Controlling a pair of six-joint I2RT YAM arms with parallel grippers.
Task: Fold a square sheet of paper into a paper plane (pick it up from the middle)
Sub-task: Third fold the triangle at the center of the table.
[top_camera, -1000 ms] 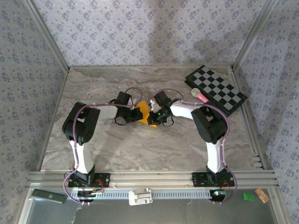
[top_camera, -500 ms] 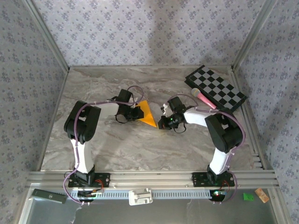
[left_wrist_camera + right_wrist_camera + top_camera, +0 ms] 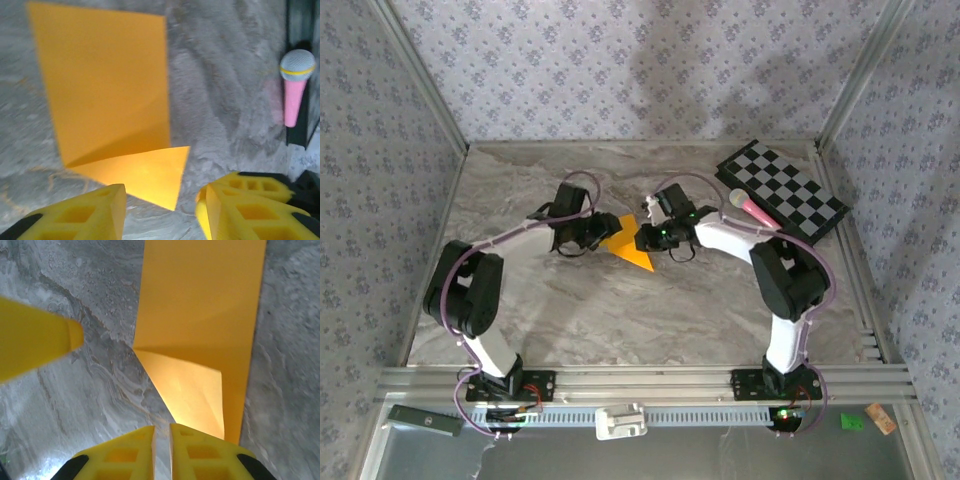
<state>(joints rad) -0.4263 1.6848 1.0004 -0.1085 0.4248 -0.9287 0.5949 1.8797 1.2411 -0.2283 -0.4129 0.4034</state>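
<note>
Left end effector [image 3: 161, 200]: wide, gripping nothing; folded corner of paper sheet [image 3: 110, 90] points between its fingers
Right end effector [image 3: 161, 432]: narrow slit, at sheet's edge
Paper sheet: partly folded, mid-desk [image 3: 620, 320]
Far right: pink microphone [image 3: 295, 85]; checkered board [image 3: 782, 190]

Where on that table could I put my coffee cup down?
The widest bare stretch of table lies between the left arm's base and the right arm's base, nearer than the orange paper. The far left corner is bare too. Crowded: the middle, where left gripper and right gripper flank the paper, and the far right corner with the checkered board and pink microphone.
</note>
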